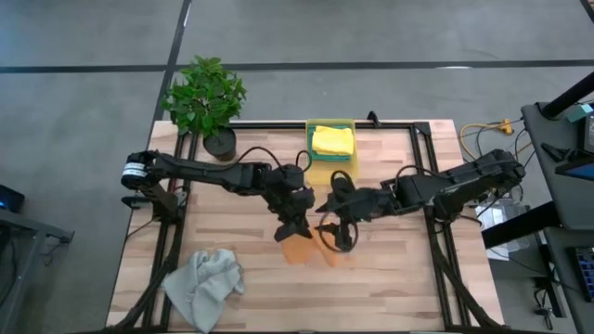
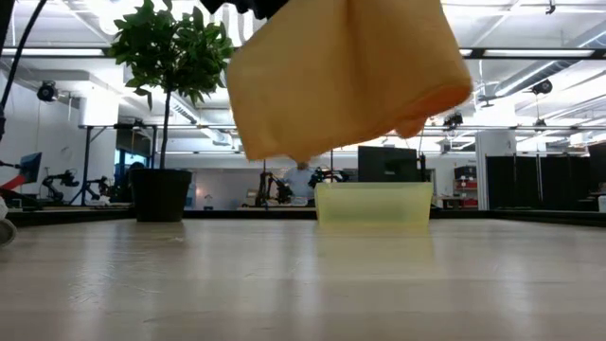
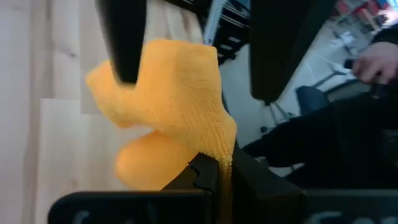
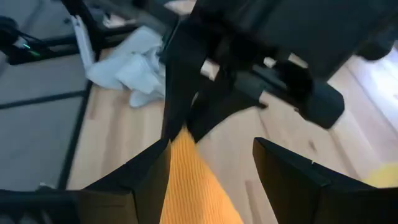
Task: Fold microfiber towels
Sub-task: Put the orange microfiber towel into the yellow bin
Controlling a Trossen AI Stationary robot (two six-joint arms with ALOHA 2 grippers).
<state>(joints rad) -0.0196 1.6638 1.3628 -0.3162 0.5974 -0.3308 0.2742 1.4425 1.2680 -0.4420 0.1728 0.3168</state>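
Just in front of the yellow bin (image 1: 331, 153), near the table's middle, the orange towel (image 2: 346, 76) is held up off the table (image 1: 408, 278) by the left gripper (image 1: 295, 225), whose fingers are clamped shut on one edge of the cloth. In the low view it is seen hanging clear of the wood, draped and bunched. The right gripper (image 1: 336, 232) is placed just beside it with its fingers spread wide; cloth lies between them in the right wrist view, but no grip is shown.

The towel is judged light, limp and slightly grippy, so it should sag wherever it is unsupported; a corner or a free edge is judged the best place for a second hold. A yellow towel (image 1: 332, 141) is seen lying in the bin, and a light grey towel (image 1: 204, 284) is crumpled well away from the bin, near the table's front left corner.

The towel's corners cannot be made out among the folds, and a teal towel is seen under the yellow one.
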